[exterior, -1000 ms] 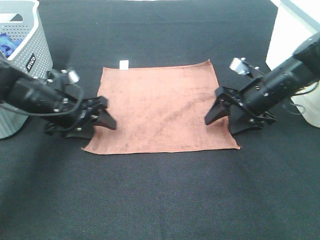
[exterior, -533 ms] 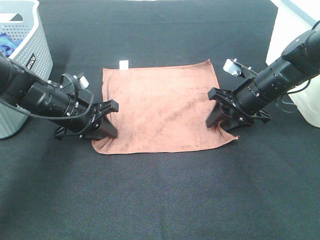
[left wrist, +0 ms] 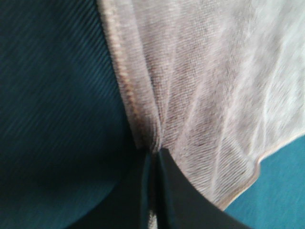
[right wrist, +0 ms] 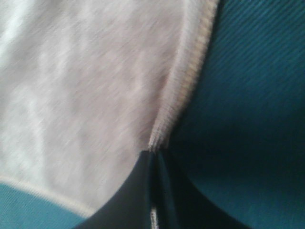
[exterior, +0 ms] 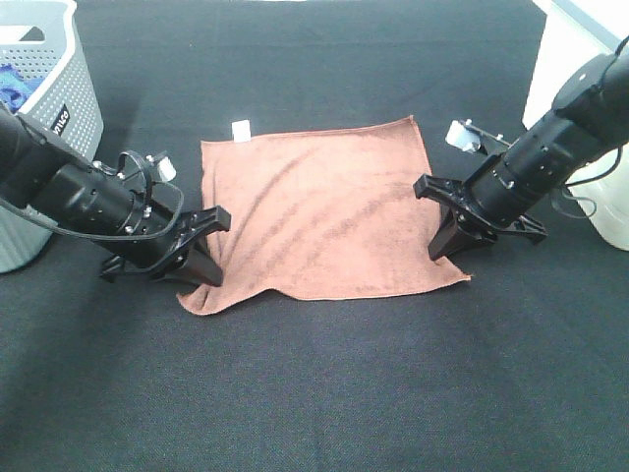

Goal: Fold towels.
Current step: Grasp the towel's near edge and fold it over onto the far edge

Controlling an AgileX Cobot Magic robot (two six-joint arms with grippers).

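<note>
Between your left end effector (left wrist: 153,160) and right end effector (right wrist: 153,155), each clenched on a side edge, the towel (exterior: 324,216) stretches ahead.

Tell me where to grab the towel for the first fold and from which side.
Pinch the stitched side edges near the camera-side corners, coming in from outside each side. The towel lies mostly flat, so only its hems offer a lip. The left hand and right hand are shut on those hems there.

The black table (exterior: 324,393) carries a terracotta towel (exterior: 314,216) and grey basket (exterior: 84,88).
</note>
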